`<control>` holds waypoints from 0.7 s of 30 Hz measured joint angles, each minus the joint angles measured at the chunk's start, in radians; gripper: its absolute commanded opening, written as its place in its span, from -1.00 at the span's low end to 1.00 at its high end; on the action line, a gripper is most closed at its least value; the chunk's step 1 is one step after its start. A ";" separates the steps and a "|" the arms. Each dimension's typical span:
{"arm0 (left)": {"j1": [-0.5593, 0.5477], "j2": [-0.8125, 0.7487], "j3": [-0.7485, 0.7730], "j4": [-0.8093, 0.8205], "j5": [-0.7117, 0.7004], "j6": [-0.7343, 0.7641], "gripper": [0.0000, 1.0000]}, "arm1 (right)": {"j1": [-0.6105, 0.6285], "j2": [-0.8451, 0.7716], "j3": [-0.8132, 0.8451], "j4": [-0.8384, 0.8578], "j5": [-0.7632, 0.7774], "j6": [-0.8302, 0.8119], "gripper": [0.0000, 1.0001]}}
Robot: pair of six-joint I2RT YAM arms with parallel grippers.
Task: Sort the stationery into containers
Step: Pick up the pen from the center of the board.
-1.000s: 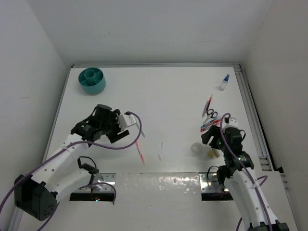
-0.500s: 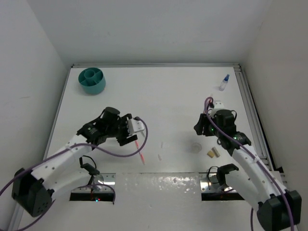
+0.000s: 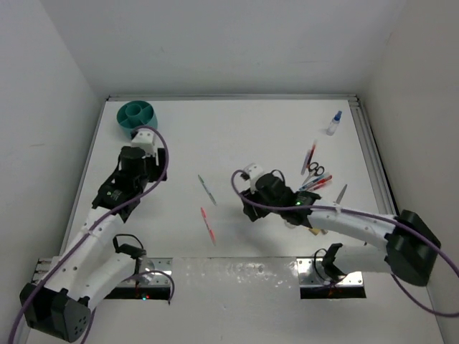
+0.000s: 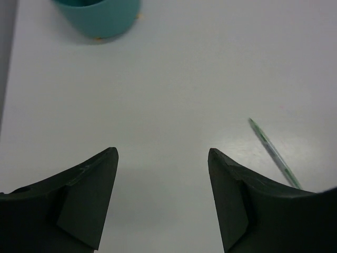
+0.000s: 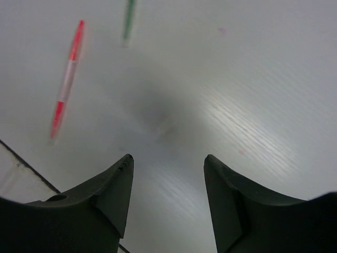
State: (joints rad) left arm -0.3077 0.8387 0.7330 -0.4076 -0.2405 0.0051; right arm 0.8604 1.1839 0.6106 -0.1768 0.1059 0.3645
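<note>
Since earlier, swings left pincer (image 4: 162,174) toward round teal plastic pot (image 3: 136,128) at 11 o'clock, right pincer (image 5: 168,163) centreward; both wide, empty; thin red pen (image 3: 208,223) unsorted.

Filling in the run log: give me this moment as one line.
left tool: open, empty, near teal pot | right tool: open, empty, near red pen | green pen: on table
</note>
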 measured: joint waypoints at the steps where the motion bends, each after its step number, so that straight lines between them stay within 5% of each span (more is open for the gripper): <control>1: 0.030 -0.005 0.000 0.000 -0.026 -0.015 0.35 | 0.044 0.040 0.014 0.018 0.009 -0.003 0.12; 8: 0.194 -0.117 -0.001 -0.026 -0.089 -0.097 0.36 | 0.262 0.376 0.231 0.076 0.025 -0.029 0.20; 21: 0.257 -0.164 -0.002 -0.044 -0.092 -0.105 0.38 | 0.349 0.699 0.430 0.104 0.066 0.012 -0.02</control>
State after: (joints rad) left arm -0.0502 0.6746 0.7311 -0.4515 -0.3325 -0.1001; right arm 1.2091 1.8828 1.0401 -0.0731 0.1719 0.3763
